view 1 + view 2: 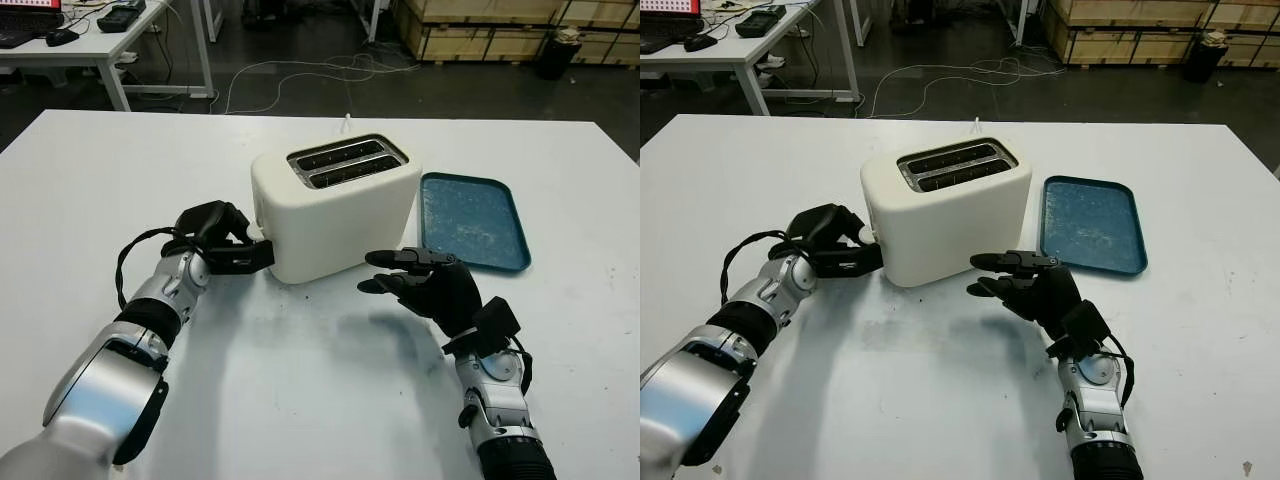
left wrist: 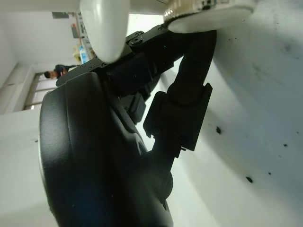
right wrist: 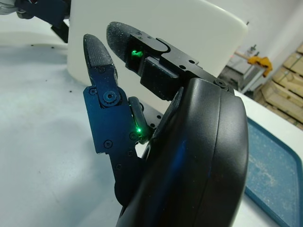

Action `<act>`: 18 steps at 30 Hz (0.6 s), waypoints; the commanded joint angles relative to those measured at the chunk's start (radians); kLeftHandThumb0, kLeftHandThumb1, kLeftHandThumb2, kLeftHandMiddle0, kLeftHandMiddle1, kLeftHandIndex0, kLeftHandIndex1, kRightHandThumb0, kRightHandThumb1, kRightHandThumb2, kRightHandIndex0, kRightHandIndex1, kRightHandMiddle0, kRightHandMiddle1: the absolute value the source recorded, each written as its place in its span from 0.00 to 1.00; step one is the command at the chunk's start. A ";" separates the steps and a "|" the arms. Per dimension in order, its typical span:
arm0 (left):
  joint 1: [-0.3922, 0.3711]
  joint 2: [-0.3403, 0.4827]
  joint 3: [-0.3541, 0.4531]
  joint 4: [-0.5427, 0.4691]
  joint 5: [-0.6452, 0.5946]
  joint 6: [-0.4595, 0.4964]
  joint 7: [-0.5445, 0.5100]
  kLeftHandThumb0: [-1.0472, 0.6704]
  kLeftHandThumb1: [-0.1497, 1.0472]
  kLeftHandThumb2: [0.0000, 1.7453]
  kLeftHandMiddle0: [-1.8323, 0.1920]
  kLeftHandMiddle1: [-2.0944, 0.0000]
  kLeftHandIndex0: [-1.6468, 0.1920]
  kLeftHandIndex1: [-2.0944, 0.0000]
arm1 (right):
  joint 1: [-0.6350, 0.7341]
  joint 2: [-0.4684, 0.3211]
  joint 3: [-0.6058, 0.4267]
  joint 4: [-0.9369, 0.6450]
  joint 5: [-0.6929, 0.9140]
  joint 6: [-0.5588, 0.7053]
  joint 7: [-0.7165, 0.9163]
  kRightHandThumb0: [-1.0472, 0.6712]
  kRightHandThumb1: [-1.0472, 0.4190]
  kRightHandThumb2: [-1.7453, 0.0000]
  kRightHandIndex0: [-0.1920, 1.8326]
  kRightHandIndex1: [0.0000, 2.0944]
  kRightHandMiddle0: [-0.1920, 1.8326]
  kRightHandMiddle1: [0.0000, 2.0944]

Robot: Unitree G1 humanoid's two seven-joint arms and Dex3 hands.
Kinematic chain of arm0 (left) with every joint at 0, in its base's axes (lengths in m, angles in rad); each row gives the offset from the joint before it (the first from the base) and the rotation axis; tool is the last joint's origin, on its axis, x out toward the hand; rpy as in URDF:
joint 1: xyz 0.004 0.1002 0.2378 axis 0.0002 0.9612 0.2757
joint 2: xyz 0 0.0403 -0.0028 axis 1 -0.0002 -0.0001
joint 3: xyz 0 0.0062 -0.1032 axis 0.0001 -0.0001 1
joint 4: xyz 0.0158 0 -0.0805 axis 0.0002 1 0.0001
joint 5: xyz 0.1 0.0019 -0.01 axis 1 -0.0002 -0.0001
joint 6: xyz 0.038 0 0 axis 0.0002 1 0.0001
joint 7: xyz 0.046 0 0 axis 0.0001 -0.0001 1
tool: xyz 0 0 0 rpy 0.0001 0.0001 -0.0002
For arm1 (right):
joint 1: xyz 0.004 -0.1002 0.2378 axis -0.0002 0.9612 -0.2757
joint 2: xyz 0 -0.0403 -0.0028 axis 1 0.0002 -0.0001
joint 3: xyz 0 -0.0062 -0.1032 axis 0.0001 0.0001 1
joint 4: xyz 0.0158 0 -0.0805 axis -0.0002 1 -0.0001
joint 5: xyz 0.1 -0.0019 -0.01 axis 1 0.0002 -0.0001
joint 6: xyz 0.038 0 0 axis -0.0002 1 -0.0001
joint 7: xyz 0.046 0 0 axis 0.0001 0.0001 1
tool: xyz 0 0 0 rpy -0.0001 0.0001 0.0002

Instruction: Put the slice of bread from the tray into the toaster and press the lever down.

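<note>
Pressing at the toaster's point(image 1: 335, 205) left end, the left hand point(image 1: 228, 245) has its fingers curled against the casing near the base.
The toaster stands mid-table point(image 1: 300, 400), its two slots running long-ways from left to right and a little away, with the tray point(image 1: 472, 220) just beside its right end. The right hand point(image 1: 425, 282) hovers open before the toaster's front, holding nothing.

Toaster point(image 1: 940, 215): white, two dark slots on top — mid-table.
Tray point(image 1: 1090, 223): blue, just right of the toaster.
Left hand point(image 1: 840, 250): fingers at the toaster's left end.
Right hand point(image 1: 1025, 285): open — near the toaster's front.
</note>
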 commanded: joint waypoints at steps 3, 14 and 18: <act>0.153 -0.263 -0.155 0.094 0.058 -0.025 -0.167 0.51 0.88 0.00 0.46 0.77 0.31 1.00 | -0.011 0.001 -0.003 -0.002 0.019 -0.006 0.001 0.34 0.13 1.00 0.75 0.00 0.68 0.00; 0.171 -0.131 -0.113 -0.042 -0.022 -0.117 -0.183 0.49 0.89 0.02 0.46 0.77 0.30 0.99 | -0.020 -0.004 -0.003 0.012 0.010 -0.038 0.004 0.34 0.13 1.00 0.76 0.00 0.68 0.00; 0.231 -0.003 -0.087 -0.260 -0.087 -0.120 -0.242 0.50 0.89 0.03 0.46 0.68 0.31 1.00 | -0.032 -0.016 -0.012 0.016 0.010 -0.046 0.006 0.34 0.13 1.00 0.75 0.00 0.67 0.00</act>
